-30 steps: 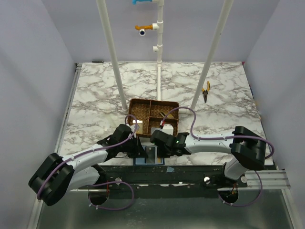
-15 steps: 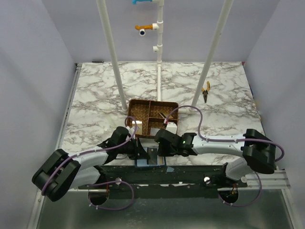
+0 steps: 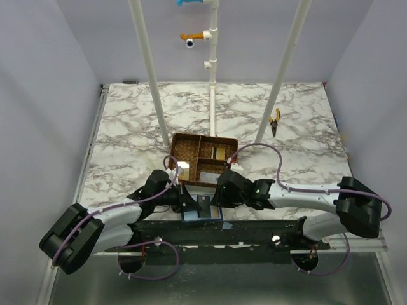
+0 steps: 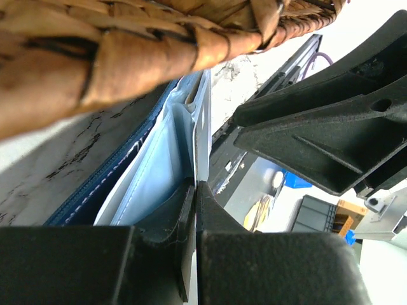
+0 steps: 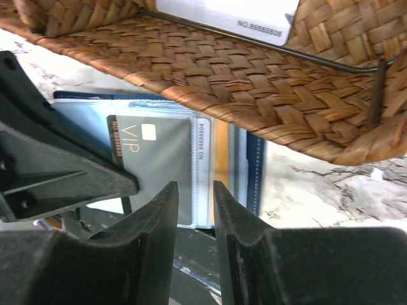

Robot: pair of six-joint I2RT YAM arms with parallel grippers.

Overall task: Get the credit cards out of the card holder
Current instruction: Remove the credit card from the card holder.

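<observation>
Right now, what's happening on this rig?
The left gripper is shut on a clear inner flap of the card holder, holding it open at the near table edge. The right gripper hangs just above it, jaws apart and empty. A dark VIP card sits in its sleeve with others beside it, not yet out. Several loose cards lie in the wicker tray.

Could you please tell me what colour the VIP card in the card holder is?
The VIP card is dark grey, clearest in the right wrist view.
</observation>
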